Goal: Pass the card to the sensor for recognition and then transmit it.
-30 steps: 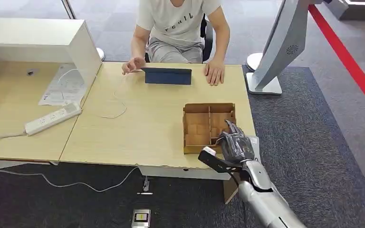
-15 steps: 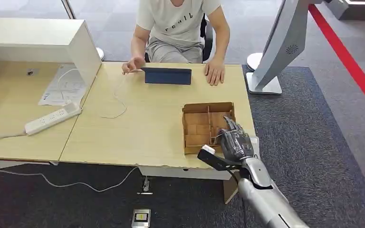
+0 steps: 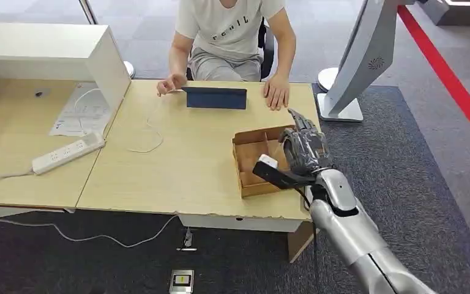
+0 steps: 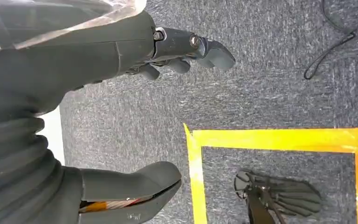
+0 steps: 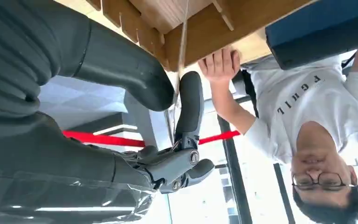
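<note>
My right hand [image 3: 303, 150] hovers over the far right corner of the divided cardboard box [image 3: 254, 165] on the wooden table [image 3: 177, 165]. In the right wrist view the hand [image 5: 79, 88] pinches a thin card [image 5: 182, 44], seen edge-on, between thumb and a finger, above the box's dividers [image 5: 200, 28]. The dark blue sensor [image 3: 215, 97] stands at the table's far edge, and a seated person rests a hand [image 3: 275, 93] on either side of it. My left hand [image 4: 74, 70] hangs over the grey carpet with fingers apart and nothing in it.
A white power strip [image 3: 67, 153], papers [image 3: 81, 111] and a thin white cable [image 3: 150, 131] lie on the table's left side by a white cabinet [image 3: 55, 55]. A grey-white stand [image 3: 358, 67] rises right of the table. Yellow tape [image 4: 279, 137] marks the floor.
My right hand has risen out of the box and moved toward the far side of the table. The box now sits skewed, with its near corner shifted.
</note>
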